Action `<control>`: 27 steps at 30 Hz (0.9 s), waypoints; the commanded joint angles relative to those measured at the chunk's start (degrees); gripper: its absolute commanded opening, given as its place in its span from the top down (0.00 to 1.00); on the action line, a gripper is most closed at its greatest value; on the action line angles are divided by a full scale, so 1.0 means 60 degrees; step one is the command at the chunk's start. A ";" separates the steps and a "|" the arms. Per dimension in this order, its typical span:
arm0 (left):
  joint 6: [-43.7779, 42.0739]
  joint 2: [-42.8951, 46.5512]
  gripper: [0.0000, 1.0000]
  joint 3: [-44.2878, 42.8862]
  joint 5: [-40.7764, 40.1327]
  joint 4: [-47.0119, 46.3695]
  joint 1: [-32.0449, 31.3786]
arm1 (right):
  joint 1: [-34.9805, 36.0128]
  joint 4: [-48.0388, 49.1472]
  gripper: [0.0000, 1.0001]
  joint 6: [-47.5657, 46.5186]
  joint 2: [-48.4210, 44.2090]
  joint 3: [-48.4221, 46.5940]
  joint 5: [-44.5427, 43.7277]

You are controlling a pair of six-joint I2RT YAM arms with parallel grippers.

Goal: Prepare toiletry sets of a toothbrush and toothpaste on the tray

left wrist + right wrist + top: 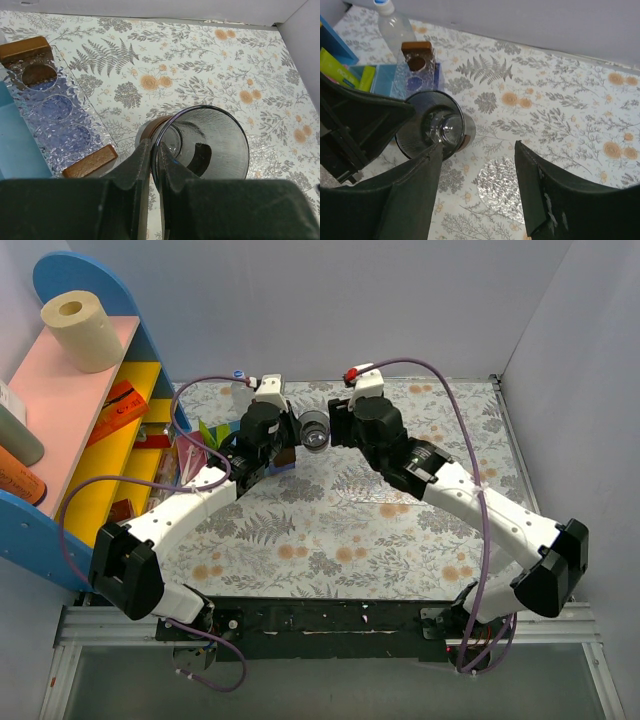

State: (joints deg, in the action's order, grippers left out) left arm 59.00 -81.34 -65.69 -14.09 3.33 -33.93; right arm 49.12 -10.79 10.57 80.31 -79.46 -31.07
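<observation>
Two arms meet over the far middle of the floral bench (330, 530), with a smoky glass cup (315, 430) between them. The left tool (154, 150) is clamped on the cup's rim, one finger inside the wall and one outside, and the cup is tipped over so its mouth faces that wrist camera. A brown round base shows behind the cup. The right tool (477, 150) has its fingers wide apart with nothing between them. It hangs over the bench just beside the cup, and its left finger (420, 185) overlaps the cup's lower edge in its own view. The toothbrush holder, clear and dimpled with a brown block at each end and round openings along it, sits left of the cup, against a blue box (380, 80). The yellow-green toothpaste (337, 75) lies in that blue box, well apart from both tools and not on the tray. A clear bottle (392, 22) with a blue cap stands by the back wall beyond the holder. The tray, a round dimpled clear disc (502, 187), lies flat on the bench under the right tool. At the left edge stands a blue, pink and yellow shelf (70, 400) with a cream roll on top.
</observation>
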 commanded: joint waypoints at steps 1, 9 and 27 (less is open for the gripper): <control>0.0376 0.0373 1.00 0.0006 0.0077 -0.1434 0.0001 | 0.0045 -0.0237 0.34 0.0391 0.0353 -0.0467 -0.0315; 0.0581 0.0373 1.00 0.0211 0.0150 -0.1522 -0.0013 | 0.0045 -0.0121 0.35 0.0714 0.1013 -0.0511 0.0007; 0.0684 0.0314 1.00 0.0299 0.0268 -0.1581 -0.0262 | 0.0031 0.0127 0.45 0.0817 0.1791 -0.0688 -0.0550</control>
State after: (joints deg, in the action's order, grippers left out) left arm 61.95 -81.34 -63.22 -12.64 -0.32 -34.81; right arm 49.47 -13.08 14.52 91.05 -81.73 -32.23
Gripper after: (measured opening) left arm 0.074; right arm 0.564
